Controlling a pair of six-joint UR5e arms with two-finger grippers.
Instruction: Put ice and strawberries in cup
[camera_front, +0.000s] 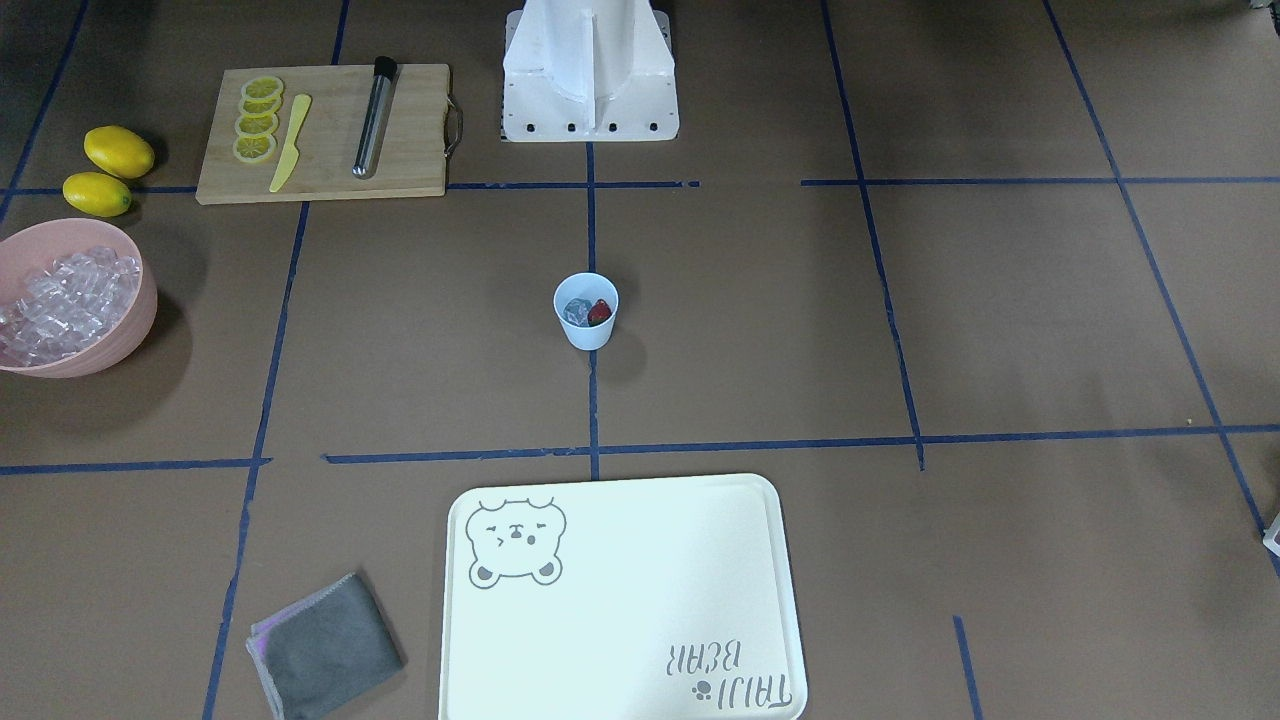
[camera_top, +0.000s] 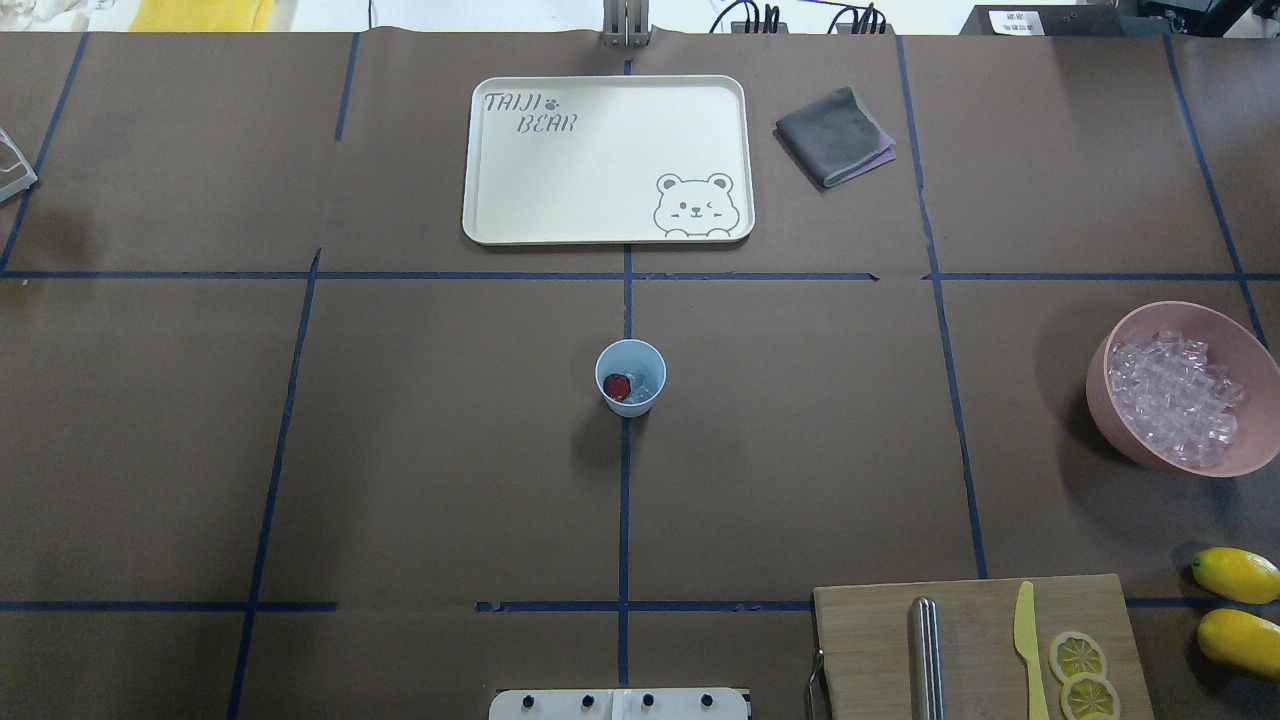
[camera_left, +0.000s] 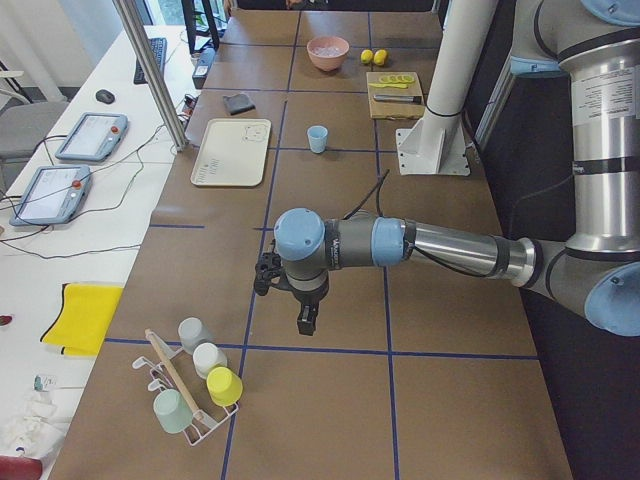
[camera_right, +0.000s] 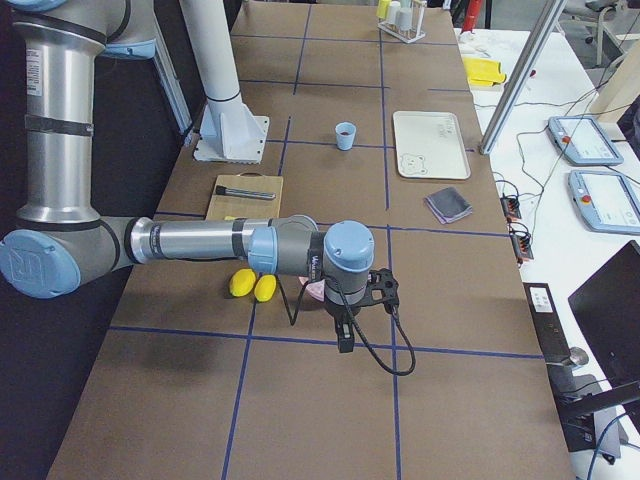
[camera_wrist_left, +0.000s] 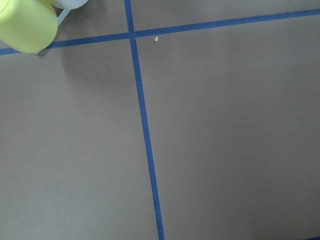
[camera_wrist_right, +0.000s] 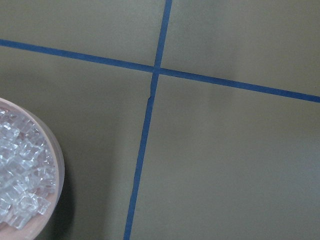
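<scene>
Nearest the robot's base, to the cup's right, a bamboo cutting board (camera_top: 870, 640) carries a brushed-metal tube (camera_top: 925, 660), a yellow plastic knife (camera_top: 1028, 640) and thin lemon slices (camera_top: 1077, 655). Two glossy whole lemons (camera_top: 1235, 573) lie just beyond its edge.

The cup (camera_top: 630, 375), pale blue, plain and tapered, stands upright at the counter's middle. Inside it lie a dark-red strawberry (camera_front: 600, 313) and clear glassy ice (camera_front: 577, 312), side by side.

Right of the cup, well apart, a matte pink bowl (camera_top: 1110, 420) is heaped with more cubes.

Past the cup lie a smooth cream tray (camera_top: 600, 160) printed with a bear and a folded grey cloth (camera_top: 830, 135).

By my reading the filling is done. Nothing further seems called for, unless more ice is wanted from the bowl.

The left claw (camera_left: 304, 328) and right claw (camera_right: 345, 345) hang well away from the cup, toward opposite ends of the counter. They show only in the side views, so I cannot tell how their jaws stand.
</scene>
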